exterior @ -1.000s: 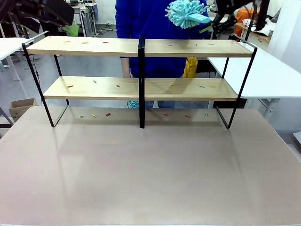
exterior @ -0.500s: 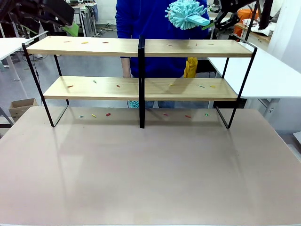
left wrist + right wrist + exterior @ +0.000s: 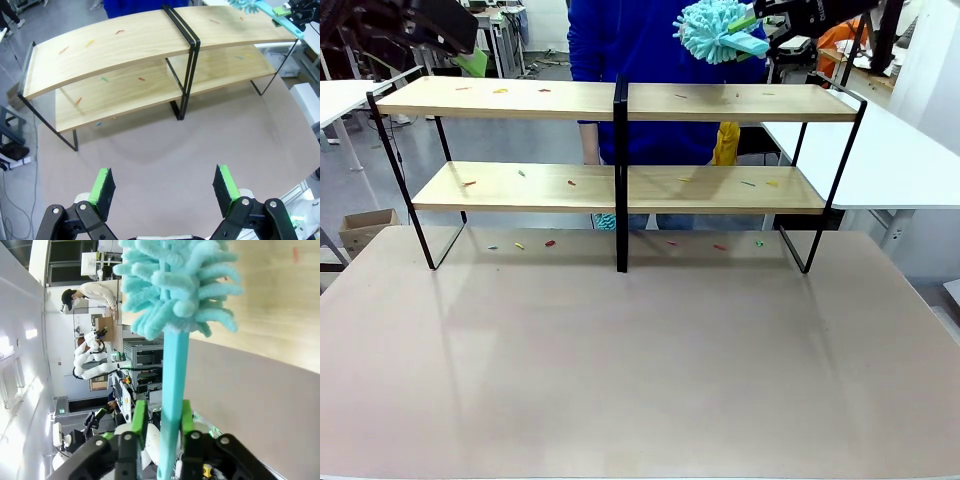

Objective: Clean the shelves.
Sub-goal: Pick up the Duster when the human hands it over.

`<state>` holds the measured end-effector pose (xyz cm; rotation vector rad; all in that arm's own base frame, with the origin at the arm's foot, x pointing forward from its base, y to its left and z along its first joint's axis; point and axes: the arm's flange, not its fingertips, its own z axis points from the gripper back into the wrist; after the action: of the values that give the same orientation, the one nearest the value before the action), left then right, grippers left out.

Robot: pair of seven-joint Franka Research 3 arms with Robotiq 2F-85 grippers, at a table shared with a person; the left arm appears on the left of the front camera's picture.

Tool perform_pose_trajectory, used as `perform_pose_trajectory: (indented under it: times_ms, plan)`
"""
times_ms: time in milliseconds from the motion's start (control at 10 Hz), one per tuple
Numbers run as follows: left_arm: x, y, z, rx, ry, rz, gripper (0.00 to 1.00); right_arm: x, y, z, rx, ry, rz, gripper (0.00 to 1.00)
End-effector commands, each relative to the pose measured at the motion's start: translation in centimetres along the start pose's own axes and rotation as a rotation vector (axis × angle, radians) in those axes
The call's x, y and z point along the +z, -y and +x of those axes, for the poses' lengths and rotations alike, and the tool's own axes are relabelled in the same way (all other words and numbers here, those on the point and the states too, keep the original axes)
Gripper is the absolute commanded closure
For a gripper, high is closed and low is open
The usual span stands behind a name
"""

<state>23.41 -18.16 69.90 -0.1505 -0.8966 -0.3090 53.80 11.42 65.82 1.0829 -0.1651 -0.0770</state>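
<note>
The shelves (image 3: 620, 100) stand across the far part of the brownish-grey bench (image 3: 640, 370). They are two long light wooden boards in a thin black frame with a central upright, and the frame's feet rest on the bench top. A person in a blue top (image 3: 640, 40) stands just behind them at the far side.

Small coloured scraps (image 3: 500, 90) in red, yellow and green lie scattered on the upper board. More lie on the lower board, and more on the bench beneath the rack.

The right gripper (image 3: 163, 415) is clamped on the straight teal handle of a fluffy teal duster (image 3: 175, 285), with a green pad pressed to each side of the handle. In the front view the duster's head hangs above the right half of the upper board, a little right of the central upright. It seems to sit clear of the wood, though the wrist view is too close to be sure.

The left gripper (image 3: 164, 192) is spread wide with nothing between its green pads. It is held high over the near part of the bench and looks down at the shelves from their left end.

A white table (image 3: 880, 160) stands to the right of the rack, and a cardboard box (image 3: 365, 228) sits on the floor to the left. Any print on the box is too small to read.
</note>
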Motion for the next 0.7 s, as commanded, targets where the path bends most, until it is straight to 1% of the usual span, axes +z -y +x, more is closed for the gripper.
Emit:
perform_pose_trajectory:
  times_ms: [0, 400, 500, 600]
  plan:
    - [0.1, 0.0, -0.1, 0.001, -0.001, 0.0, 0.0, 0.0, 0.6, -0.8, 0.025, 0.02, 0.037, 1.0]
    - [0.1, 0.0, -0.1, 0.001, -0.001, 0.0, 0.0, 0.9, 0.9, -1.3, 0.042, 0.03, 0.025, 1.0]
    - [0.1, 0.0, -0.1, 0.001, -0.001, 0.0, 0.0, 2.8, 0.7, -2.4, 0.093, 0.032, -0.025, 1.0]
    - [0.1, 0.0, -0.1, 0.001, -0.001, 0.0, 0.0, 6.8, 0.5, -4.7, 0.172, 0.068, -0.111, 1.0]
